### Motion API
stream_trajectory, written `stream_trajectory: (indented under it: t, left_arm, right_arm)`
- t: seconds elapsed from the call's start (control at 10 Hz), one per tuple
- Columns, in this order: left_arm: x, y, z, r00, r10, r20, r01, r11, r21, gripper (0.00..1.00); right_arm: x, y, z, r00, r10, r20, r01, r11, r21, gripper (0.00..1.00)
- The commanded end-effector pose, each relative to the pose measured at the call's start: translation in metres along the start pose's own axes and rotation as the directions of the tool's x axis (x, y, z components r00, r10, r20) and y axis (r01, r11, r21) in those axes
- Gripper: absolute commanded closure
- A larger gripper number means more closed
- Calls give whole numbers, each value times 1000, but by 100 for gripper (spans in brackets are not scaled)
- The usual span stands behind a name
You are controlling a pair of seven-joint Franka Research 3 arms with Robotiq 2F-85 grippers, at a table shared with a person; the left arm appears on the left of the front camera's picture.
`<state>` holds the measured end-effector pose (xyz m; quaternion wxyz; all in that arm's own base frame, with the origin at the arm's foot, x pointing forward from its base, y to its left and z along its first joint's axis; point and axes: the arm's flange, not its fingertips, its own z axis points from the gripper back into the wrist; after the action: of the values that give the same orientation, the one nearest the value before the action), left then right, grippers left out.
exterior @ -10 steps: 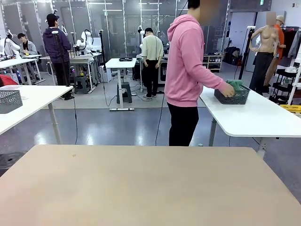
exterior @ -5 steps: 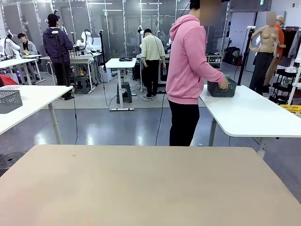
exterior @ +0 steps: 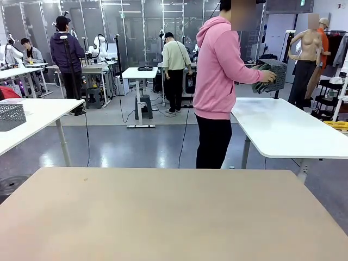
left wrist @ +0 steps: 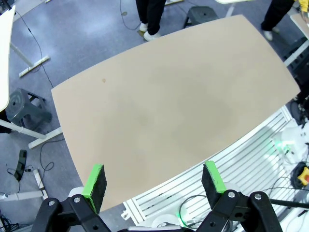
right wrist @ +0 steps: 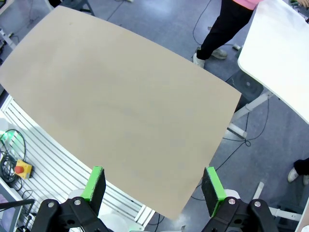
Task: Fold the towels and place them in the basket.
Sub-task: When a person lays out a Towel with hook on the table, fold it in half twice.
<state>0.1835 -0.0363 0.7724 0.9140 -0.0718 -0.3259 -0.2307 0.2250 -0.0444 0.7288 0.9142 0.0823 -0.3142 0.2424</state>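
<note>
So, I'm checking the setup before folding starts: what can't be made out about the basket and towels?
- Front view: the basket, far off and tilted in the person's hands, is too small to show its contents.
- Front view: any towels inside, hidden by its mesh wall.
- Right wrist view: the person, cut off at the top edge.
</note>
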Motion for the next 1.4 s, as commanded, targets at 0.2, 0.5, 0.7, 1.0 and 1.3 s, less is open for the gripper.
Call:
stream_trajectory:
  t: [0.2,0.5,0.7,1.0,1.3]
  left_arm:
    - [1,-1,1,1000,-4,0,4,1000,-1,0]
    - [1,-1,1,1000,-4,0,4,1000,-1,0]
    - [1,-1,1,1000,-4,0,4,1000,-1,0]
    - [1,-1,1,1000,-4,0,4,1000,-1,0]
    - [1,-1,1,1000,-4,0,4,1000,-1,0]
  right_arm:
    - [-1,1,2,1000,3,0,-3,1000,3,0]
    - [-1,1,2,1000,3,0,-3,1000,3,0]
    - [-1,1,2,1000,3,0,-3,1000,3,0]
    - [-1,1,2,1000,3,0,-3,1000,3,0]
    - [-1,1,2,1000,3,0,-3,1000,3,0]
